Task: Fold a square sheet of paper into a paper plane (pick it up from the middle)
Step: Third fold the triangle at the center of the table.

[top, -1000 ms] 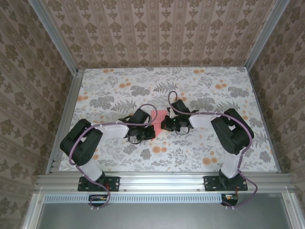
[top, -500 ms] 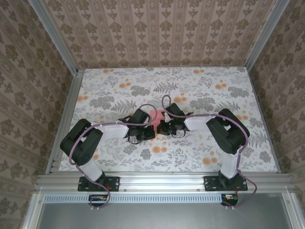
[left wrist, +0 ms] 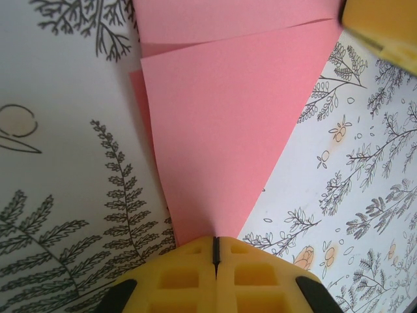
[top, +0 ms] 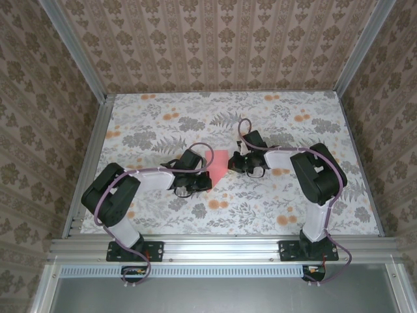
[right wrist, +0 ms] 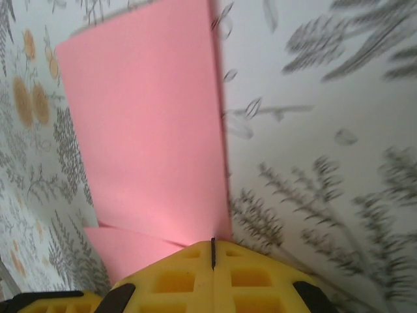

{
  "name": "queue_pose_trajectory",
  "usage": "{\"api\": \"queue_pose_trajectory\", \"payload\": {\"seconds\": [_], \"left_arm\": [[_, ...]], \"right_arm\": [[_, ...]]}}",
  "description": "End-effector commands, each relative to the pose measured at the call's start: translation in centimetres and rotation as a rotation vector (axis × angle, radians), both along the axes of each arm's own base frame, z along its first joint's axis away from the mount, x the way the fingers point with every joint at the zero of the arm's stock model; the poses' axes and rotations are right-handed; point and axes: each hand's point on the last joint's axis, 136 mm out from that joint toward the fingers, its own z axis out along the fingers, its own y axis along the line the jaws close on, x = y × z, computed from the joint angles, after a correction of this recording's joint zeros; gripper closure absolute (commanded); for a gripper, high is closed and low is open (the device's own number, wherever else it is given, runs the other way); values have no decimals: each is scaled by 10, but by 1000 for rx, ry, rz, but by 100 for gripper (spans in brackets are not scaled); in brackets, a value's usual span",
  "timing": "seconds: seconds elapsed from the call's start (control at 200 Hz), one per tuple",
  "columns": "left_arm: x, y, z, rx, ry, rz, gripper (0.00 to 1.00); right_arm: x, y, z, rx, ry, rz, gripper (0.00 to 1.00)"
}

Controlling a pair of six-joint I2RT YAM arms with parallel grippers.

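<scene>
On the left gripper [left wrist: 215, 255] the jaws are seen together, no gap at the seam, with the tips set at the narrow pointed end of the square sheet of paper [left wrist: 221, 143]. Whether that point is pinched or only pressed flat cannot be told. On the right gripper [right wrist: 212, 253] the jaws are likewise together, with the tips at a corner of the wider end, where a folded flap edge shows. The sheet is found flat on the floral table [top: 280, 208], mid-table between the two grippers, already creased into a tapered shape. From the left gripper it lies straight ahead, widening away. Its long axis is judged to run from that point to the wide end, with the taper towards the arm bases in the top view. One of the right gripper's fingers [left wrist: 381, 26] is seen at the far corner, so neither arm is nearer: each is at its own end. The next crease is judged to need one end pinned while the other is worked along that axis.
</scene>
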Motion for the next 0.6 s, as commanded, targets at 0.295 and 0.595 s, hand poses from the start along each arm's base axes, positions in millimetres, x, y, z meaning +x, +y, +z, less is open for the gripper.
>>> {"api": "queue_pose_trajectory", "payload": {"seconds": [0.295, 0.595], "left_arm": [[6, 2, 38, -10, -58, -6, 86], [48, 5, 44, -49, -92, 122, 78]], "right_arm": [[0, -23, 40, -27, -82, -37, 80], [-28, -8, 40, 101, 9, -47, 59]]}}
